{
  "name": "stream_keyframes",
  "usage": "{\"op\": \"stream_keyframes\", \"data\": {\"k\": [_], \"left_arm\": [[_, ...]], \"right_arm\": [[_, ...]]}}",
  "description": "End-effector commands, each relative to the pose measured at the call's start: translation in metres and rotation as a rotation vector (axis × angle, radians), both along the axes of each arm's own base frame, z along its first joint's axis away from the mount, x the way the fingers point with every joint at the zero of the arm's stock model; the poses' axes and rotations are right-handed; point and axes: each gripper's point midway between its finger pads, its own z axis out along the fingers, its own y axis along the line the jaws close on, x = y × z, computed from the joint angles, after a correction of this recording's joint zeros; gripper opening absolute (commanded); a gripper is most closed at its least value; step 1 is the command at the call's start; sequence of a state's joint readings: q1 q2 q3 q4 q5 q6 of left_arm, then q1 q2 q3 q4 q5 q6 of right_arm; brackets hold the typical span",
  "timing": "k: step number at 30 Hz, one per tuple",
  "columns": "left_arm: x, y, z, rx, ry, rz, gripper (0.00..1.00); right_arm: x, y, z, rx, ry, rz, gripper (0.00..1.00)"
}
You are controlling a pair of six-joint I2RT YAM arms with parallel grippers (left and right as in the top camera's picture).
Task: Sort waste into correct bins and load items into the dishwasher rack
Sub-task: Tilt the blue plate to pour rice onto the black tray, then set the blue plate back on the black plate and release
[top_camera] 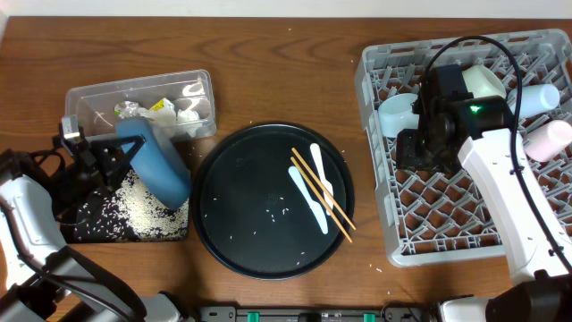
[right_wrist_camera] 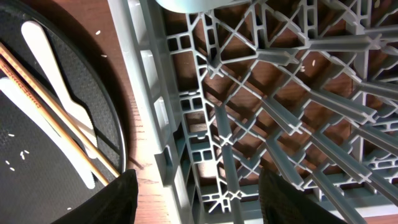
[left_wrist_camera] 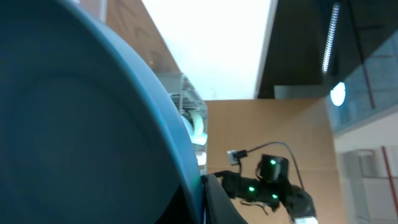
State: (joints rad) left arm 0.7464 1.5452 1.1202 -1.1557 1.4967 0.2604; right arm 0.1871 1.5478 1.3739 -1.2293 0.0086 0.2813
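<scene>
My left gripper (top_camera: pixel 123 154) is shut on the rim of the dark-blue bowl (top_camera: pixel 159 164), which is tipped on edge over the shallow black rectangular tray (top_camera: pixel 85 228), where white rice (top_camera: pixel 134 201) lies heaped. In the left wrist view the bowl (left_wrist_camera: pixel 81 124) fills the left half of the picture. My right gripper (top_camera: pixel 420 152) hangs open over the left side of the grey dishwasher rack (top_camera: pixel 447 224), empty, with the rack's wall (right_wrist_camera: pixel 155 124) between its fingers (right_wrist_camera: pixel 112 199). Chopsticks (top_camera: pixel 322 195) and a white spoon (top_camera: pixel 320 174) lie on the round black tray (top_camera: pixel 232 215). The clear tub (top_camera: pixel 89 103) holds wrappers and tissue (top_camera: pixel 161 112).
In the rack stand a pale-green bowl (top_camera: pixel 396 114), a white cup (top_camera: pixel 483 80), a pale cup (top_camera: pixel 541 97) and a pinkish cup (top_camera: pixel 550 139). A second white utensil (top_camera: pixel 308 201) and scattered rice grains lie on the round tray. A few grains dot the wooden table.
</scene>
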Motion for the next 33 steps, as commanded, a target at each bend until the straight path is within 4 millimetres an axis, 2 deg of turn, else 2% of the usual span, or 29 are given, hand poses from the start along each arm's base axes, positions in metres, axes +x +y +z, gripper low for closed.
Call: {"op": "stream_keyframes", "data": {"k": [1,3,6,10,15,19,22,26,29,33], "left_arm": [[-0.003,-0.002,0.018,0.065,-0.154,-0.002,0.06],[-0.003,-0.001,0.013,0.077,-0.119,-0.002,0.06],[-0.003,-0.003,0.018,0.036,-0.123,-0.001,0.06],[-0.005,-0.010,0.019,0.070,-0.121,-0.021,0.06],[-0.007,-0.029,0.034,0.132,-0.171,-0.079,0.06],[-0.012,-0.045,0.034,0.255,-0.121,-0.126,0.06],[-0.014,-0.061,0.024,0.365,-0.070,-0.178,0.06],[-0.014,-0.080,-0.007,0.557,0.077,-0.242,0.06],[-0.014,-0.107,-0.022,0.668,0.096,-0.333,0.06],[-0.010,-0.152,-0.030,0.772,0.048,-0.440,0.06]], "right_arm": [[0.005,-0.003,0.006,-0.007,-0.022,-0.010,0.59],[0.006,-0.003,0.006,-0.007,-0.025,-0.010,0.59],[0.007,-0.003,0.006,-0.006,-0.027,-0.010,0.59],[0.006,-0.003,0.006,-0.006,-0.027,-0.010,0.59],[0.006,-0.003,0.006,-0.006,-0.027,-0.011,0.59],[0.007,-0.003,0.006,-0.006,-0.029,-0.011,0.59],[0.008,-0.002,0.006,-0.004,-0.033,-0.011,0.59],[0.009,-0.002,0.006,-0.004,-0.036,-0.011,0.59],[0.009,-0.002,0.006,-0.003,-0.037,-0.011,0.59],[0.009,-0.002,0.006,-0.004,-0.036,-0.011,0.59]]}}
